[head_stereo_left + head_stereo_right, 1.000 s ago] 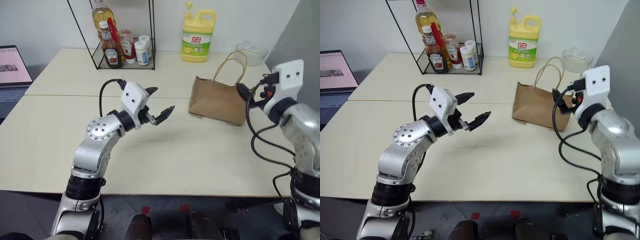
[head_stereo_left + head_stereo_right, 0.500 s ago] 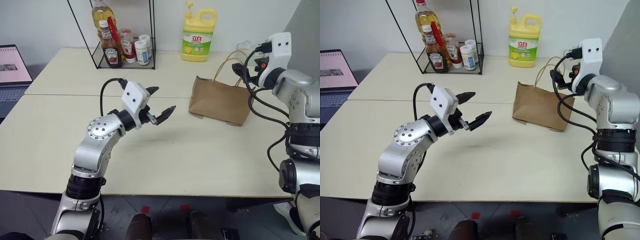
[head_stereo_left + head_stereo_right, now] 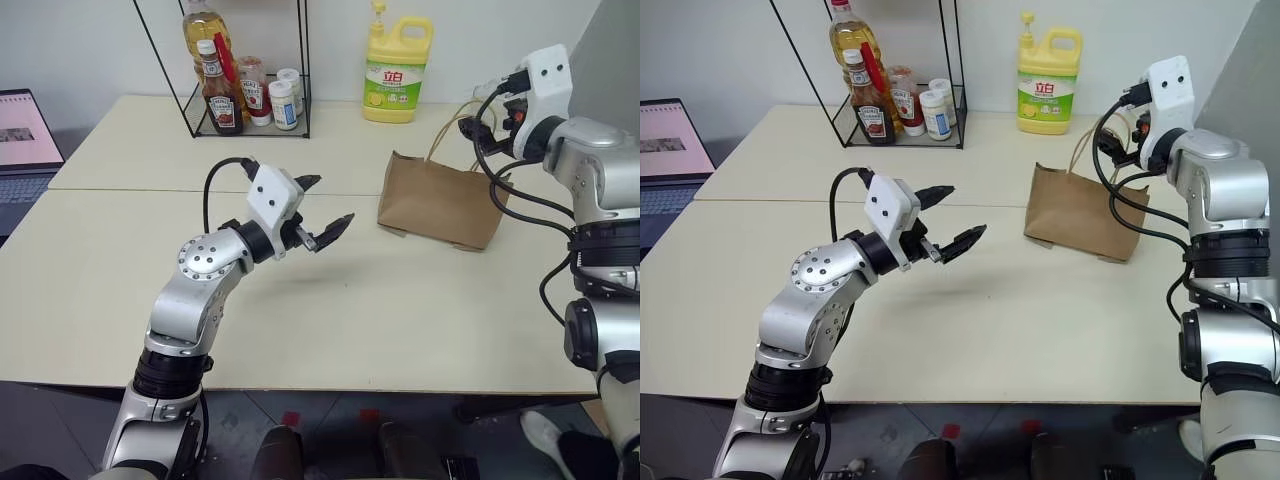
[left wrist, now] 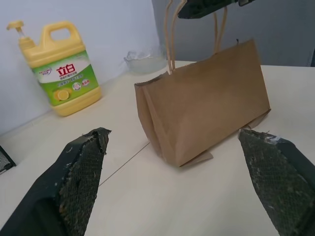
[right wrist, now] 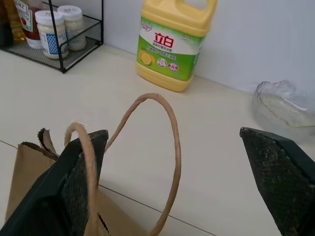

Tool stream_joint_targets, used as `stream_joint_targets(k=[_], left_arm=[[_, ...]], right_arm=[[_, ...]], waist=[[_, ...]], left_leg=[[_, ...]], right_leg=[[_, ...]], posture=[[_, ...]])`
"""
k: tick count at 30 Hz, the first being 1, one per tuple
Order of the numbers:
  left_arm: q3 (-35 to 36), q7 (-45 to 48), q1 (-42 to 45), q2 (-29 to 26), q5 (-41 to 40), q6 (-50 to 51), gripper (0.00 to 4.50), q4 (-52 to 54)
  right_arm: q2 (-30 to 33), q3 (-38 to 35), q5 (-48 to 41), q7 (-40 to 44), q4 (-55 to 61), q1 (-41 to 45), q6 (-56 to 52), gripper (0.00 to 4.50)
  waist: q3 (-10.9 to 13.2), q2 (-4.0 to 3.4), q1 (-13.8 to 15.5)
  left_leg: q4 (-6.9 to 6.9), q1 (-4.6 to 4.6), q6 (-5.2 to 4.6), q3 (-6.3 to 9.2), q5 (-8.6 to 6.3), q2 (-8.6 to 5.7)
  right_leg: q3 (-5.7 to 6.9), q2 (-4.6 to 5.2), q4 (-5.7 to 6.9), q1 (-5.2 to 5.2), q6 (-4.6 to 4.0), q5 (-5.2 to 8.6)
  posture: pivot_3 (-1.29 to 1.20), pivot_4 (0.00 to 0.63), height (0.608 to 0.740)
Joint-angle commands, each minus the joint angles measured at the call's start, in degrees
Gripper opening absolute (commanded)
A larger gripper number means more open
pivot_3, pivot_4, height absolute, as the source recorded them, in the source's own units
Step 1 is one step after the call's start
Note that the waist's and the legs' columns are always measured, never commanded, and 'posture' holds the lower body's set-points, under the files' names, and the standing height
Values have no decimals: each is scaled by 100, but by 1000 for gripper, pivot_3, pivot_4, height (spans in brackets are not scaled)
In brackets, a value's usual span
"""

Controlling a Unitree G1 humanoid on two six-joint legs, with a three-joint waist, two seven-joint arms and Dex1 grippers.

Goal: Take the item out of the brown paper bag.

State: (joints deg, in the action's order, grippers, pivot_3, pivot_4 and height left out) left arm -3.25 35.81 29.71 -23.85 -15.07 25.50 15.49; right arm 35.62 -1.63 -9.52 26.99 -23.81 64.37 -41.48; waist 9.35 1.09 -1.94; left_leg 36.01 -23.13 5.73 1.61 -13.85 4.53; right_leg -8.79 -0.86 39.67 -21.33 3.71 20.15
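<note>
The brown paper bag (image 3: 435,205) stands on the cream table (image 3: 330,330) at the right, its two tan looped handles (image 5: 170,147) pointing up. The item is hidden from view. My right gripper (image 5: 179,183) hovers open just above the handles at the bag's far right end, and in the right wrist view the loops rise between its fingers. My left gripper (image 3: 323,205) is open over the middle of the table. It points at the bag's left end from a short distance away and holds nothing.
A yellow detergent jug (image 3: 397,75) stands behind the bag. A glass bowl (image 5: 283,105) sits at the back right corner. A black wire rack (image 3: 245,95) with sauce and oil bottles is at the back centre, and a laptop (image 3: 25,140) is at the far left.
My right arm has lifted and reached forward from beside the bag's right end to above its handles. The left arm and the bag have stayed put.
</note>
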Motion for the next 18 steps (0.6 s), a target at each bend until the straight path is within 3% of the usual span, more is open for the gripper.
stream_joint_targets(k=[1,13,18], left_arm=[[-4,29,66,-53,34,-167,4500,158],[166,-90,-107,-187,-34,3,4500,320],[424,-218,-279,-276,-162,266,4500,516]], right_arm=[[66,4,135,93,-72,333,228,4139],[-34,133,276,407,-276,663,433,26],[-65,278,377,630,-465,884,718,26]], waist=[[0,0,0],[1,-2,0],[2,-3,-1]], left_leg=[[0,0,0,0,0,0],[0,-2,0,-1,0,0],[-1,-6,0,0,0,1]], right_leg=[[0,0,-1,0,0,0],[0,0,1,-4,0,0],[0,1,0,-7,0,0]], posture=[[0,150,740],[0,150,740],[0,150,740]])
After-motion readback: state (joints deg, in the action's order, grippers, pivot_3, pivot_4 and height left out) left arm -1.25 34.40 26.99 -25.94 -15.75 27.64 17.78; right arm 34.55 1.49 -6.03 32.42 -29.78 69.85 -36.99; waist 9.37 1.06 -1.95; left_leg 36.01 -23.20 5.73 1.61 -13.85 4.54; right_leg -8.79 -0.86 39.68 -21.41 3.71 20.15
